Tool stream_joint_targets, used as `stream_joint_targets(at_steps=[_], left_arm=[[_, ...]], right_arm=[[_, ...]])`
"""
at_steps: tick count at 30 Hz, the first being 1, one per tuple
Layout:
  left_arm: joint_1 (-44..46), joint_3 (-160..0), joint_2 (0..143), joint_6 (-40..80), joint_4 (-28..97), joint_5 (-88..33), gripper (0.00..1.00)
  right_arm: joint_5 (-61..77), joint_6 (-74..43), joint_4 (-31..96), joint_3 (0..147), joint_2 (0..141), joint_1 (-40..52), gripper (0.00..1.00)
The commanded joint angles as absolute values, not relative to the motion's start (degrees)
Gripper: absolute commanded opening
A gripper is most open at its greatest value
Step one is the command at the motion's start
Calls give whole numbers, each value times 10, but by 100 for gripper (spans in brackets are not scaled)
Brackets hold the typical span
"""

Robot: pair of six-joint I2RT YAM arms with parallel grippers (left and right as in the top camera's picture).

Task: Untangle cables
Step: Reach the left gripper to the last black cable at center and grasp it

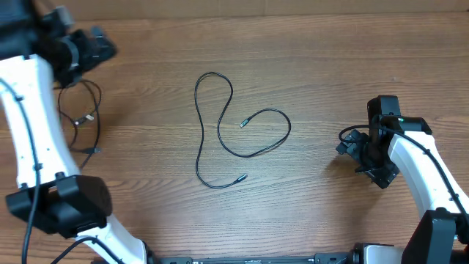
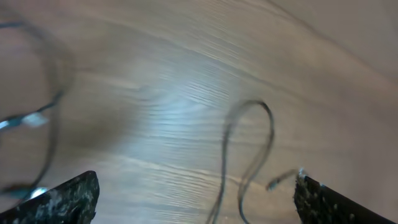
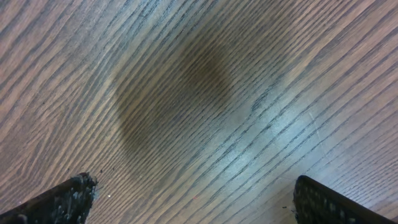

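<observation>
Black cables (image 1: 202, 128) lying apart, wooden table (image 1: 330, 66)

Beside the table's left edge, the second cable (image 1: 88, 117) runs under the left arm (image 1: 29, 125), so how its loops cross cannot be told. The plugs (image 1: 242, 123) of the middle cable (image 1: 219, 128) are too small to type. The left wrist view is blurred throughout: a cable loop (image 2: 268, 127) runs off the bottom edge, a smeared cord (image 2: 53, 124) is cut by the left edge, and which cable either belongs to is unclear. Of the left end effector (image 2: 193, 186) and the right end effector (image 3: 194, 185), only dark fingertips (image 3: 62, 202) show, cropped by each wrist picture's bottom edge.
</observation>
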State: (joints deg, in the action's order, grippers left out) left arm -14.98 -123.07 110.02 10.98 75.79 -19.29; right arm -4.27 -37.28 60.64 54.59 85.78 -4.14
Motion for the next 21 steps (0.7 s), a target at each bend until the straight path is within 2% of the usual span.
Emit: stream_joint_targets(at_steps=[1, 11, 21], left_arm=[[-98, -1235, 1098, 44, 757, -208, 100], [13, -1235, 1112, 47, 787, -197, 100], [154, -1234, 1231, 110, 841, -63, 96]], right_arm=[[-44, -371, 604, 547, 855, -44, 100], [-44, -371, 603, 547, 855, -44, 100], [-44, -370, 602, 547, 855, -44, 100]])
